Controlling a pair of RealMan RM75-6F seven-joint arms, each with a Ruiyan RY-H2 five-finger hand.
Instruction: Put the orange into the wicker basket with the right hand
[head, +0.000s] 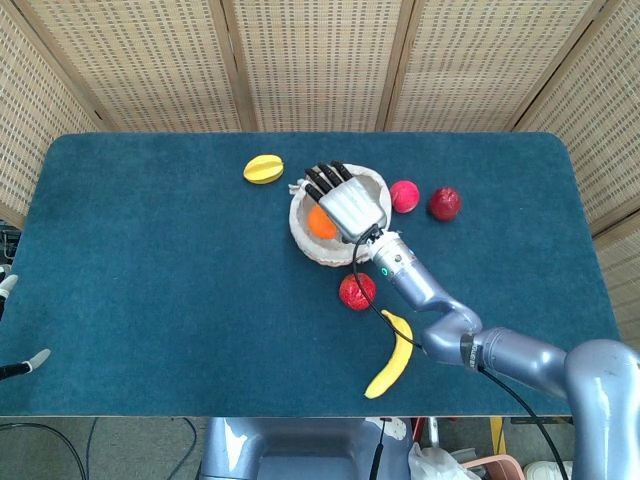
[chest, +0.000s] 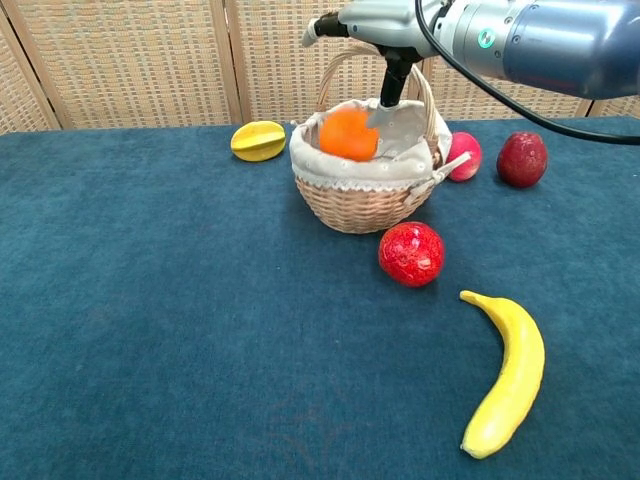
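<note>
The orange (head: 322, 222) (chest: 348, 135) lies inside the cloth-lined wicker basket (head: 300, 236) (chest: 360, 206), at its left side, and nothing grips it. My right hand (head: 348, 205) (chest: 375, 18) hovers just above the basket with its fingers spread and empty. In the chest view one finger (chest: 393, 82) points down beside the basket's handle, close to the orange. Two pale-tipped fingers of my left hand (head: 22, 365) poke in at the head view's left edge, spread well apart, so it stands open.
A mottled red fruit (head: 357, 291) (chest: 411, 254) and a banana (head: 392, 355) (chest: 510, 375) lie in front of the basket. A yellow fruit (head: 263, 168) (chest: 258, 140) sits to its left. A pink-red fruit (head: 404, 195) and a dark red apple (head: 444, 203) sit to its right.
</note>
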